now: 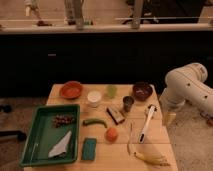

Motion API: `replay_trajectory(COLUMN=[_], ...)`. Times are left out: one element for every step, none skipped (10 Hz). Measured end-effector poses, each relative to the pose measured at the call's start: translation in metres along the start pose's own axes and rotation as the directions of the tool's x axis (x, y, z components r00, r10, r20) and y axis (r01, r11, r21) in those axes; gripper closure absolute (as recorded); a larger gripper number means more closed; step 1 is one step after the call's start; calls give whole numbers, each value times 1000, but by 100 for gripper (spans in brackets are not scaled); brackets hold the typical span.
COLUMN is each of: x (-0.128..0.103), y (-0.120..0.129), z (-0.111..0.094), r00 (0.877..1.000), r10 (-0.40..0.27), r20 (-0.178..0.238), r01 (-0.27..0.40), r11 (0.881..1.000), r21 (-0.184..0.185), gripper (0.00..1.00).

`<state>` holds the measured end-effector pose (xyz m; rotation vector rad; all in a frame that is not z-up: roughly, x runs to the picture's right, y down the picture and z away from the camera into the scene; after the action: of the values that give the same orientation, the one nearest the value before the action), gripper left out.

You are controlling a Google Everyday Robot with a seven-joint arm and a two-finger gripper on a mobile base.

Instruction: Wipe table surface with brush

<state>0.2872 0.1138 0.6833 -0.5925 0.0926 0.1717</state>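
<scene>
On the table surface, brush lies near the gripper (fingers spread)

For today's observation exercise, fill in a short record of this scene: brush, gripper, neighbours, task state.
brush: lying on the table surface, right side, untouched
gripper: open, empty, hanging beside the table's right edge
neighbours: banana nearer the camera, metal cup beside the brush's far end
task state: wiping not yet begun
</scene>
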Motion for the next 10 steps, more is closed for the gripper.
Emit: replay_trajectory(x=[-2, -7, -11, -12, -15, -17, -21, -27, -34, -35], y=[2, 5, 8, 10, 13, 14, 15, 16, 16, 17], z=[3, 6, 9, 13, 19, 26, 34, 45, 51, 53], r00=[991, 967, 942, 921, 881, 847, 825, 808, 802, 800], r10=[136, 255, 335, 386, 460, 513, 546, 571, 578, 581], r20=[-3, 2, 16, 49, 112, 136, 147, 148, 149, 148], r01=[-136, -255, -334, -384, -457, -513, -547, -573, -581, -585], r11=[990, 966, 941, 922, 888, 858, 836, 819, 813, 811], r21=[-22, -42, -53, -55, -46, -45, -39, -29, -28, -24], gripper=[20, 20, 20, 20, 20, 20, 20, 20, 20, 20])
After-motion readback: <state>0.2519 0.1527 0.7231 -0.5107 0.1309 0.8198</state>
